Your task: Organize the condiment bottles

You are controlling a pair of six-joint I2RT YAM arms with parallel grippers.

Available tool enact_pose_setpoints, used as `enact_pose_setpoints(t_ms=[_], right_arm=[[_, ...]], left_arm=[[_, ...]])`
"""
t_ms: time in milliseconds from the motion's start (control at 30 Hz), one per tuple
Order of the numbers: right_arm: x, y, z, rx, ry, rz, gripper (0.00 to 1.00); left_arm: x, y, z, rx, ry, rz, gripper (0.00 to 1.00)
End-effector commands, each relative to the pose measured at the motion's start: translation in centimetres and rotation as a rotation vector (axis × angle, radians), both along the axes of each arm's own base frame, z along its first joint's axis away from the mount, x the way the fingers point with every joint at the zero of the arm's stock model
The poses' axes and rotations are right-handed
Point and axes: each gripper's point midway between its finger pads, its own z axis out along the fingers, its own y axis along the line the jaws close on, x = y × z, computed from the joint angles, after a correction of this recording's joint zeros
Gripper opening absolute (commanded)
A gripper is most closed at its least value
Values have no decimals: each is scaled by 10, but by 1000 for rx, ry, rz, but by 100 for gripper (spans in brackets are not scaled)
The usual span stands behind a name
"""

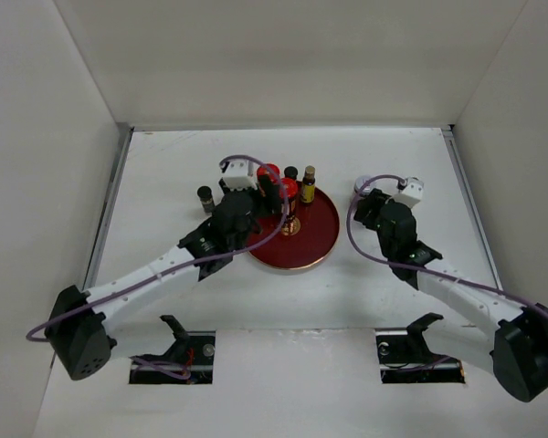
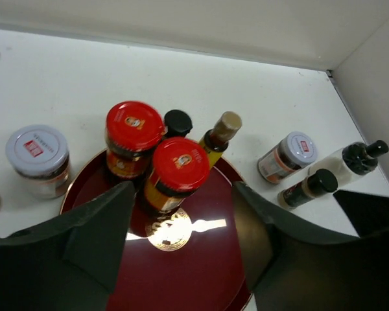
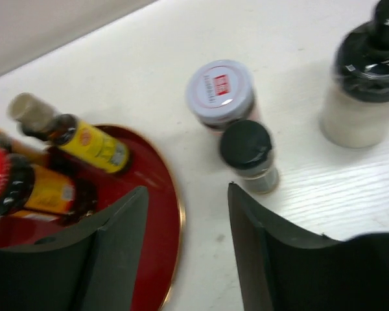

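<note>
Two red-capped jars (image 2: 134,133) (image 2: 179,167), a black-capped bottle (image 2: 177,122) and a slim amber bottle (image 2: 218,135) stand on the far part of the round dark-red tray (image 2: 201,278). My left gripper (image 2: 181,194) is open, with its fingers above and short of the nearer red-capped jar. One white-lidded jar (image 2: 37,157) stands on the table left of the tray. Another white-lidded jar (image 3: 220,94), a small black-capped jar (image 3: 248,155) and a white-bodied bottle (image 3: 362,97) stand to the tray's right. My right gripper (image 3: 185,194) is open and empty, just short of the black-capped jar.
The tray (image 1: 297,251) lies mid-table between the arms, with the left gripper (image 1: 269,196) over its far left rim and the right gripper (image 1: 373,205) beside its right rim. White walls enclose the table at the back and sides. Another object is cut off at the left edge of the left wrist view.
</note>
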Motion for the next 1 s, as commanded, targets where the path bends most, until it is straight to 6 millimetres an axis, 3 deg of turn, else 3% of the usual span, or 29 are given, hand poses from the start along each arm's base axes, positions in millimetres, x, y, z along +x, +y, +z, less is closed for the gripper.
enact_pose_setpoints(t_ms=[0, 100, 300, 400, 500, 700, 833, 967], right_arm=[[15, -22, 11, -46, 3, -89, 70], [25, -30, 1, -105, 62, -110, 80], [50, -31, -17, -196, 159, -132, 82], [57, -36, -22, -220, 185, -153, 81], [60, -43, -30, -246, 219, -178, 79], [66, -43, -39, -256, 245, -180, 64], [71, -44, -44, -263, 258, -184, 42], [65, -44, -19, -264, 207, -194, 36]], left_arm=[[-10, 28, -1, -109, -43, 49, 57], [-23, 57, -20, -184, -27, 97, 51], [-37, 96, -76, -265, 20, 189, 46], [-39, 106, -93, -262, 27, 214, 47], [-39, 104, -98, -272, 25, 195, 52], [-35, 102, -102, -293, -1, 184, 54], [-36, 102, -107, -300, 0, 183, 56], [-38, 111, -115, -303, -3, 210, 58]])
